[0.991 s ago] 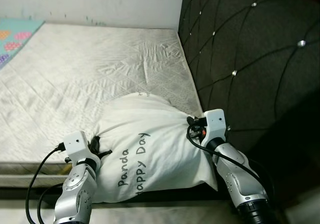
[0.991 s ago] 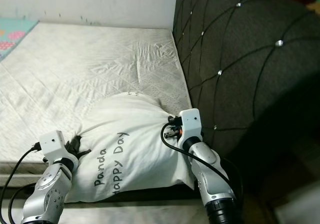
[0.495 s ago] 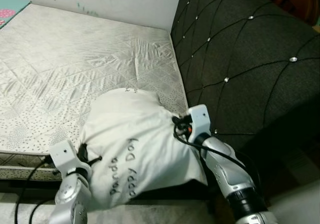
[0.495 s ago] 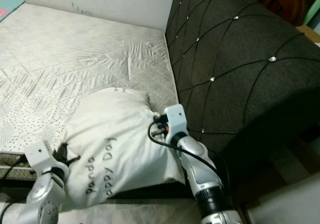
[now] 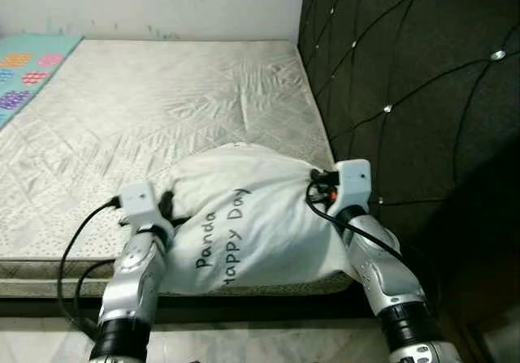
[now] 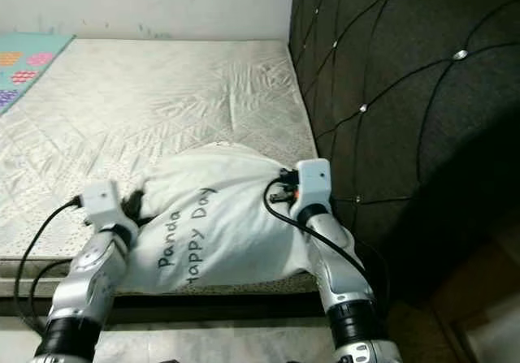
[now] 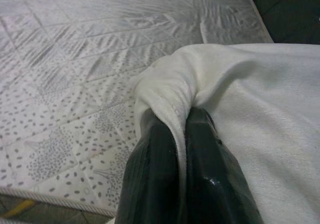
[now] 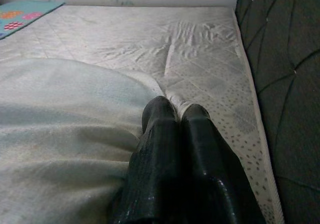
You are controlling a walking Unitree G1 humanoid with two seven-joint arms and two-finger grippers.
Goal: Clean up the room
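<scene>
Evidently both jaws pinch the pillow's ends.

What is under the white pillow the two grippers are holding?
The grey patterned mattress lies under the pillow, near its front edge. The covered patch cannot be seen.

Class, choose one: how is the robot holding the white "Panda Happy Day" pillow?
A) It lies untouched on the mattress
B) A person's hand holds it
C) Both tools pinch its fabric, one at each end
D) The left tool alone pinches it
C: the left tool and the right tool each pinch a fold of the pillow at opposite ends.
</scene>
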